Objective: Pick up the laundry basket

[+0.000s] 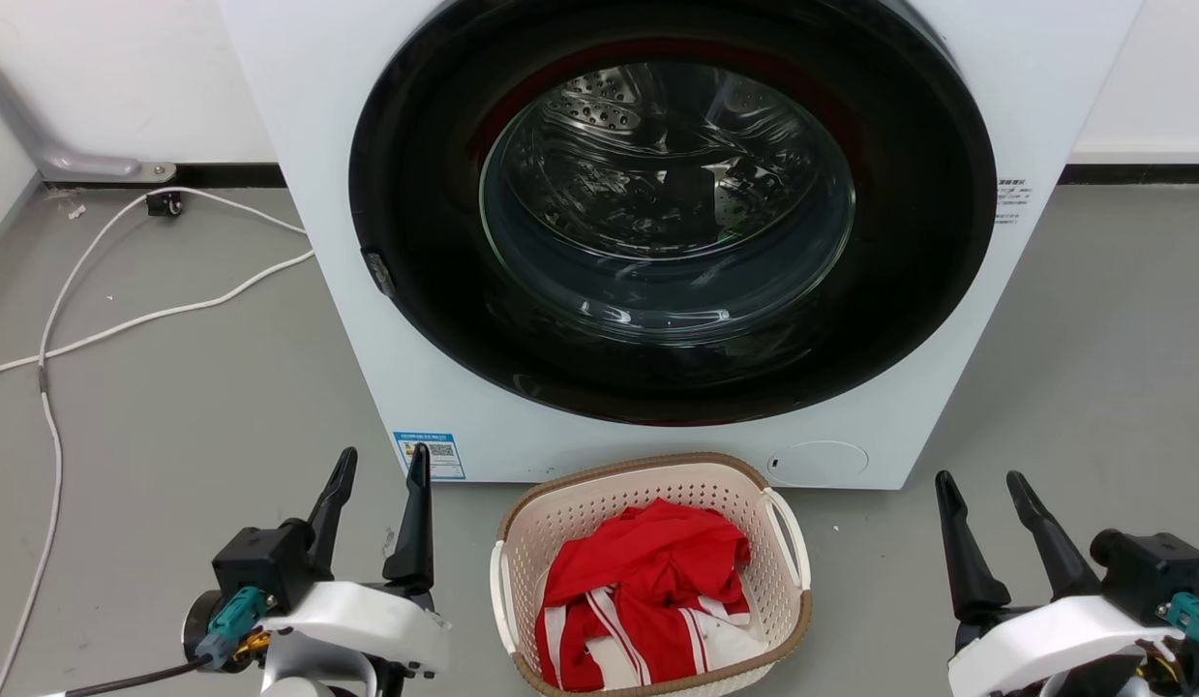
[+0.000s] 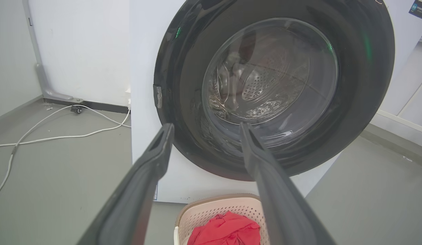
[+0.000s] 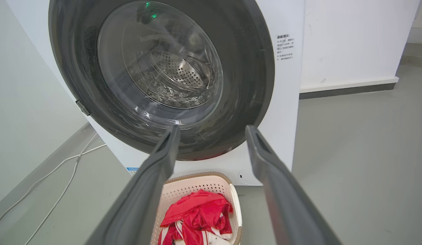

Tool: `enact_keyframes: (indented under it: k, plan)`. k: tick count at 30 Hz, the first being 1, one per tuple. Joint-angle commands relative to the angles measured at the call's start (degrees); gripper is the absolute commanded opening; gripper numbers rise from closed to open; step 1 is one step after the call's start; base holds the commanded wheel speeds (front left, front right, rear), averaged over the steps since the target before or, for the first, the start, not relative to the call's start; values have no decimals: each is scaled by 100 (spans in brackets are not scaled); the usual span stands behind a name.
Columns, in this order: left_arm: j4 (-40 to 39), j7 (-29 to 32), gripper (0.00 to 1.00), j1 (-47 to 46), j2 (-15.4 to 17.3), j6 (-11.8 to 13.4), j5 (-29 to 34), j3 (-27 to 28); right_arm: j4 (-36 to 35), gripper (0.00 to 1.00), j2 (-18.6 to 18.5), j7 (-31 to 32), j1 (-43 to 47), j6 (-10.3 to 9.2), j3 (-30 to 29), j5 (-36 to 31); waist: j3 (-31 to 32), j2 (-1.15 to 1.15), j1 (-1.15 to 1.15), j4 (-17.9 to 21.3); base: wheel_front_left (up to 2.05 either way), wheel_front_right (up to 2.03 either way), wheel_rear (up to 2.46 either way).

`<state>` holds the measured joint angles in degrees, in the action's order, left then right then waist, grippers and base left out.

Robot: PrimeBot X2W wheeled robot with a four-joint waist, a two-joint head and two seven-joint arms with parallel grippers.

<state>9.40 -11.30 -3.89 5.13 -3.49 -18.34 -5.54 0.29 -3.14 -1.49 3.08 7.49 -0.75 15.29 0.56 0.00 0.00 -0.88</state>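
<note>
Head view, nearest first: how do the pincers stand?
Left pincer (image 1: 383,455) at lower left, right pincer (image 1: 978,479) at lower right, both spread wide, holding nothing, well apart from the laundry basket (image 1: 580,508) between them
Why flank it?
I'd judge each is set to reach a white loop handle (image 1: 791,540). It sits on the floor (image 1: 222,407) at bottom centre, red clothes (image 1: 647,581) inside, just in front of the washing machine (image 1: 347,319)
Farther back?
White cable (image 1: 125,324), upper left, by the wall (image 1: 125,77)
</note>
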Motion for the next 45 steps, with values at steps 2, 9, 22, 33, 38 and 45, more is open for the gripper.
enact_keyframes:
  k: [2, 9, 22, 33, 38, 45]
  plan:
    - [-26, -61, 100, 2, 46, 23, 158, -32, -71, 100, 17, -12, 41, 0, -5, -168, 0, 0, 0, -1, 0, 0, 0]
    - [10, -135, 100, 7, 56, 49, 478, -67, -102, 100, 21, -24, 105, 0, -12, -526, 1, 0, 0, -3, 0, 0, 0]
    - [81, -273, 100, 20, 40, 108, 985, -100, -146, 100, 29, -78, 164, -1, -6, -1075, -4, 0, 0, -12, 0, 0, 0]
    - [177, -397, 100, 46, 21, 140, 1400, -115, -90, 100, 37, -175, 219, -2, 20, -1499, 5, 0, 0, -28, 0, 0, 0]
    - [210, -397, 100, 65, 4, 132, 1345, -93, -53, 100, 36, -201, 212, -2, 10, -1424, 0, 0, 0, -13, 0, 0, 0]
    - [248, -397, 100, 59, -3, 109, 1317, -91, -1, 100, 37, -244, 205, -1, -26, -1374, -7, 0, 0, -16, 0, 0, 0]
